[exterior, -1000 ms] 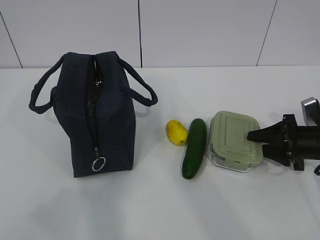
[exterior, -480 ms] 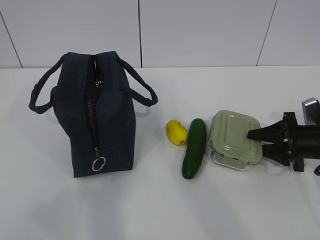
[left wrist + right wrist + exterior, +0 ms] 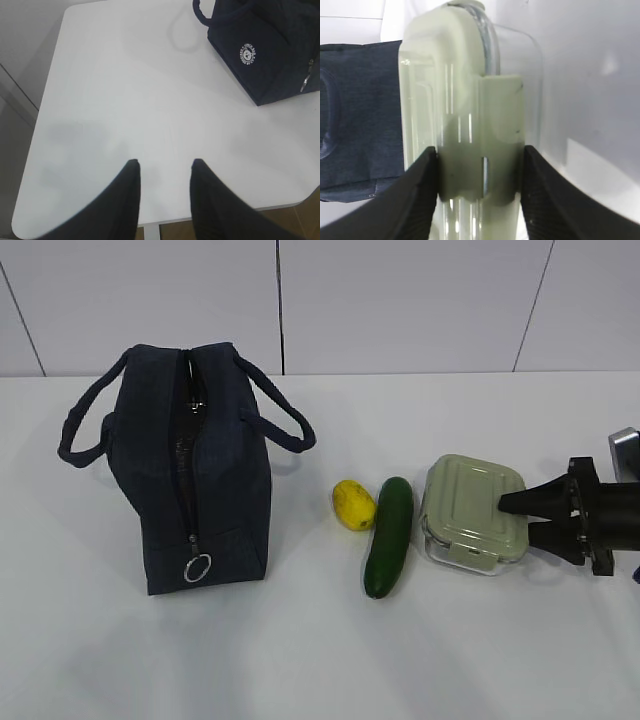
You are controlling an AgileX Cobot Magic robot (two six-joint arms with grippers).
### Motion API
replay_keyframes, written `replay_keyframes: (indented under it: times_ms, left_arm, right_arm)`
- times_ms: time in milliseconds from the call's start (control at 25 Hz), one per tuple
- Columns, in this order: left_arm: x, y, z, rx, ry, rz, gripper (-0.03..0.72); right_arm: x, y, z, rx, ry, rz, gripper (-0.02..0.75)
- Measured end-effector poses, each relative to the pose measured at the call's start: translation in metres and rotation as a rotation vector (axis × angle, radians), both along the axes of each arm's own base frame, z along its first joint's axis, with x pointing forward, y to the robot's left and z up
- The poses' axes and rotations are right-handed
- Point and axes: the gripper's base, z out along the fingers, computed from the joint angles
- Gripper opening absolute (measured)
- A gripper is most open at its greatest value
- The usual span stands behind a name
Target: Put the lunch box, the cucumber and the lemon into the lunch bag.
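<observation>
The lunch box [image 3: 468, 508], clear with a sage-green lid, is at the right of the table, held side-on. My right gripper [image 3: 508, 517] is shut on its right end, one finger over the lid and one under the base. In the right wrist view both fingers [image 3: 422, 185] press the lunch box [image 3: 450, 100] at its lid clip. Left of it lie the dark green cucumber [image 3: 388, 536] and the yellow lemon [image 3: 353, 504]. The navy lunch bag [image 3: 195, 470] stands at the left. My left gripper [image 3: 163, 162] is open over bare table, well short of the lunch bag [image 3: 265, 50].
The zipper ring pull [image 3: 197, 567] hangs low on the bag's near end, and its two loop handles [image 3: 285, 415] spread to either side. The white table's near edge [image 3: 150, 223] runs just below my left fingers. A tiled wall stands behind.
My right gripper has drawn slightly to the right with the lunch box, and the box has risen a little off the table. The rest has not moved.
</observation>
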Motion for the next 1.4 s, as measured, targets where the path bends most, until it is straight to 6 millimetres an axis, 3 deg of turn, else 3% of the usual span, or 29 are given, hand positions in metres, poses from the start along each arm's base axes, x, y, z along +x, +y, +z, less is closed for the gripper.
replay_keyframes:
  times_ms: [280, 440, 600, 720, 1000, 1400]
  left_arm:
    - [0.0, 0.0, 0.001, 0.0, -0.004, 0.0, 0.245]
    - [0.0, 0.0, 0.019, -0.002, -0.048, -0.001, 0.246]
    - [0.02, -0.005, 0.04, -0.034, -0.016, -0.024, 0.292]
    - [0.046, -0.011, 0.051, -0.089, 0.031, -0.051, 0.336]
    - [0.12, -0.025, 0.057, -0.249, 0.131, -0.077, 0.35]
    - [0.215, -0.046, 0.037, -0.403, 0.296, -0.155, 0.35]
  right_arm:
    - [0.001, 0.0, 0.01, -0.01, -0.028, -0.002, 0.371]
    - [0.001, 0.0, 0.011, -0.001, -0.017, -0.012, 0.371]
    - [0.001, 0.0, 0.011, 0.007, -0.006, -0.018, 0.371]
    - [0.001, 0.0, 0.011, 0.011, 0.0, -0.02, 0.371]
    - [0.001, 0.0, 0.011, 0.015, 0.007, -0.023, 0.371]
    - [0.002, 0.0, 0.026, 0.008, -0.027, -0.03, 0.37]
